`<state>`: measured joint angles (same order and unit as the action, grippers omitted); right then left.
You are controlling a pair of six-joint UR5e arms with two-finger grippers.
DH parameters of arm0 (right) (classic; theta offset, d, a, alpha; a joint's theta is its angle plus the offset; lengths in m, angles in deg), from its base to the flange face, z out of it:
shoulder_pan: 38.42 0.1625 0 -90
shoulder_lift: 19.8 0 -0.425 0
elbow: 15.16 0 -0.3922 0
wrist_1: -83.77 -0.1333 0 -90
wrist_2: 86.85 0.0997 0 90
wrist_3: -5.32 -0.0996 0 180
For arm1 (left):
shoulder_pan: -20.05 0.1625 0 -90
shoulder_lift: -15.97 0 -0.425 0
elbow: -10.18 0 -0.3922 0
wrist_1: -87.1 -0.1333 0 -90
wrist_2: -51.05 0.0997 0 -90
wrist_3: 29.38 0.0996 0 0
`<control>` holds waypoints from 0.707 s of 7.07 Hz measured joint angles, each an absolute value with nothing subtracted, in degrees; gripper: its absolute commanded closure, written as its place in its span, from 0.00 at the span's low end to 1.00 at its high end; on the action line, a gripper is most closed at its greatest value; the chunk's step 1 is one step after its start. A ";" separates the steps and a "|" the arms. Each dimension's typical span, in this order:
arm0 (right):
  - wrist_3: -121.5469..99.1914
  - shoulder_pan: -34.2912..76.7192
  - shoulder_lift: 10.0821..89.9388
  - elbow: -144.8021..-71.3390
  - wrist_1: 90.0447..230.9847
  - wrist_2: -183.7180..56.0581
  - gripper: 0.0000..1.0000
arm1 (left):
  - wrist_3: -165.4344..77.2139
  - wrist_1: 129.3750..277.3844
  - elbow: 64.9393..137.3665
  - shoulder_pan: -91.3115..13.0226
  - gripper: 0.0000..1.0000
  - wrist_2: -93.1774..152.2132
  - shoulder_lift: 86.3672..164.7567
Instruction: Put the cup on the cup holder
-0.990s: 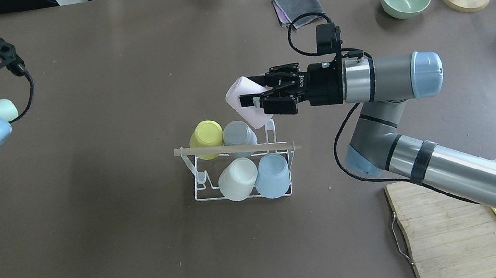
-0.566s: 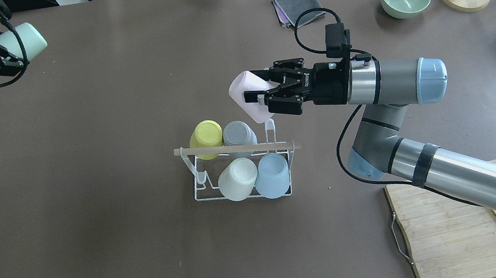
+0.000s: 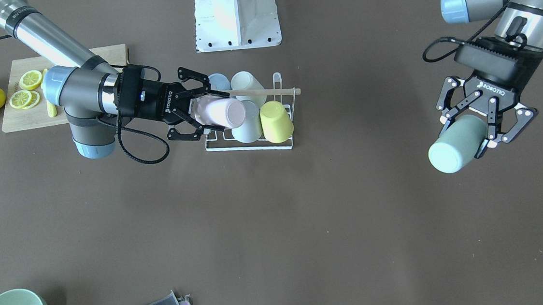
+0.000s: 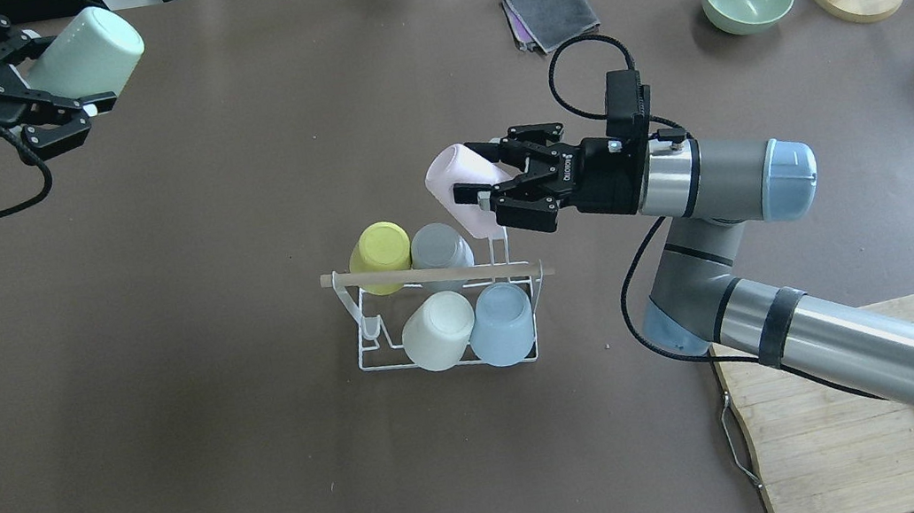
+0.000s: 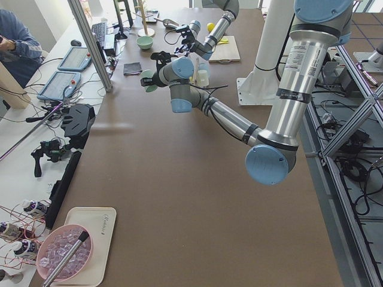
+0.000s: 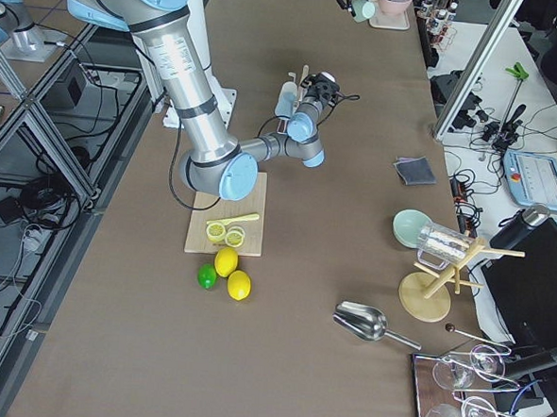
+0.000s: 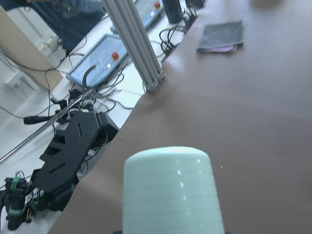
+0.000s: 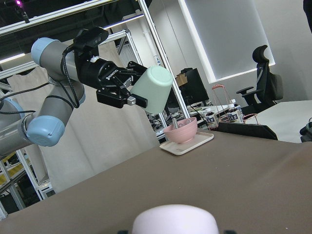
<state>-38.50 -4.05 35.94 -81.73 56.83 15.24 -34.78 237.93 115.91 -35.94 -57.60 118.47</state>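
pink cup point(image 8: 175, 220) cut off at wrist view's bottom edge, mint cup point(image 7: 170, 190) likewise

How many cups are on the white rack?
4. On the rack, yellow cup and grey cup share the far row; white cup and blue cup the near row. None looks hidden.

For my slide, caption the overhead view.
Right gripper holds pink cup near cup holder; left gripper holds green cup.

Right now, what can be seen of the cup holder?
The cup holder is a small white wire rack with a light wooden rod across its top, standing upright mid-table. A yellow cup, grey cup, cream cup and pale blue cup sit upturned on it. Two prongs are bare; the right gripper holds a pink cup near one.
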 measured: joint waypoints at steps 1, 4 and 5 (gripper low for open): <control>-38.40 -4.37 35.73 -81.39 56.73 14.88 1.00 | -35.60 246.35 115.94 -32.76 0.34 -53.44 116.92; -38.00 -5.52 36.35 -81.18 55.86 14.67 1.00 | -36.85 265.01 115.14 -22.82 0.34 -42.77 115.84; -37.89 -5.94 36.75 -81.17 54.87 14.51 1.00 | -37.10 269.66 114.53 -18.78 0.34 -39.86 116.06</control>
<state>-37.89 -5.94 36.75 -81.17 54.87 14.51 -37.10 269.66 114.53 -18.78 -39.86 116.06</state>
